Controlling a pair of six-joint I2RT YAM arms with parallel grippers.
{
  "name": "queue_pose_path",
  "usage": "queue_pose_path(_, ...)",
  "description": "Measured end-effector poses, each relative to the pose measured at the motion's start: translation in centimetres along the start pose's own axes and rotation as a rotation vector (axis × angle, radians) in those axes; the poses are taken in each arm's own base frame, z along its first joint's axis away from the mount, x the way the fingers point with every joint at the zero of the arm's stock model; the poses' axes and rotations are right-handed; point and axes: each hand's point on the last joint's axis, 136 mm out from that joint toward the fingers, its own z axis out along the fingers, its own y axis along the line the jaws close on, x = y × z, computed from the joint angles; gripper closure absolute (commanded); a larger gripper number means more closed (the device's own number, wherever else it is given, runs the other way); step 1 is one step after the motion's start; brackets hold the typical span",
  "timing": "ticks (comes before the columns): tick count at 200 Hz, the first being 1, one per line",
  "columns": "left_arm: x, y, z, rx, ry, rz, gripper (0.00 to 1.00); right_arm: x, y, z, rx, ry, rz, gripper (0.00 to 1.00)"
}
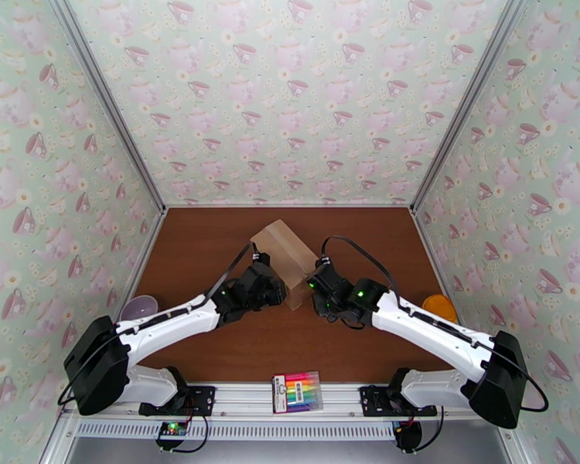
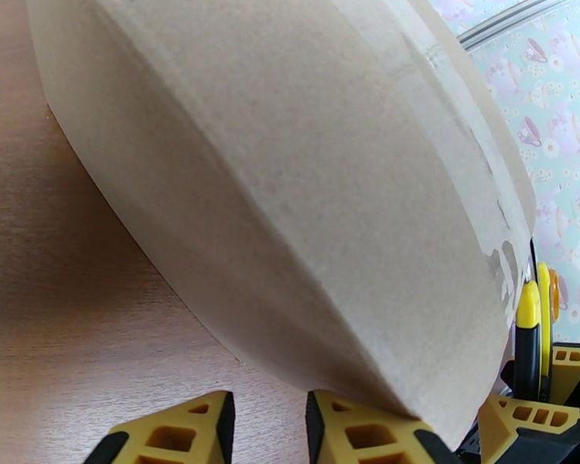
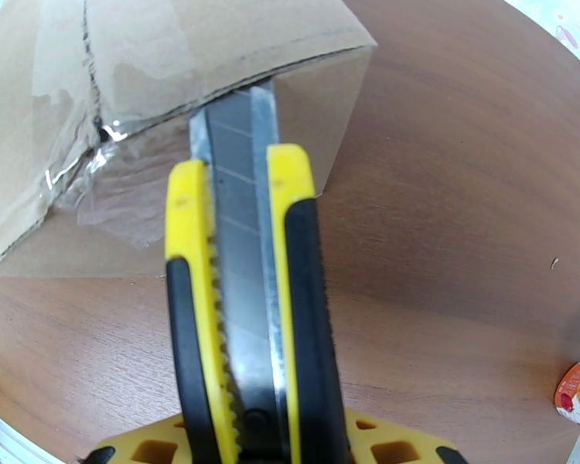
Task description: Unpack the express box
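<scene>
The express box (image 1: 284,255), a plain tan carton, lies slanted at the middle of the brown table between the two arms. My right gripper (image 1: 322,291) is shut on a yellow-and-black utility knife (image 3: 243,249). Its extended blade (image 3: 232,141) runs under the edge of a flap beside the torn clear tape (image 3: 97,148). My left gripper (image 1: 278,291) sits against the box's left side. In the left wrist view its yellow fingers (image 2: 170,435) stand slightly apart with bare table between them. The box wall (image 2: 290,187) looms just above them, and the knife (image 2: 528,334) shows at the far right.
A pack of rainbow markers (image 1: 298,391) lies on the rail at the near edge. A pale purple cup (image 1: 138,307) stands at the left wall and an orange object (image 1: 440,307) at the right wall. Patterned walls close in three sides.
</scene>
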Motion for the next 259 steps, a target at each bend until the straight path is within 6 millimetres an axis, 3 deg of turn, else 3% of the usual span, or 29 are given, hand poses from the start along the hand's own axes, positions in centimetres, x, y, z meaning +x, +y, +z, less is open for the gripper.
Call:
queue_pose_path(48, -0.2, 0.4, -0.1, -0.025, -0.009, 0.008, 0.66, 0.0, 0.5, -0.1, -0.030, 0.004, 0.013, 1.00)
queue_pose_path(75, -0.7, -0.2, -0.2, -0.016, -0.024, 0.014, 0.66, 0.2, 2.1, -0.4, -0.094, 0.007, -0.007, 1.00)
queue_pose_path(259, -1.6, 0.0, -0.6, -0.043, -0.067, 0.035, 0.66, 0.7, 1.8, -0.6, -0.021, -0.009, -0.079, 1.00)
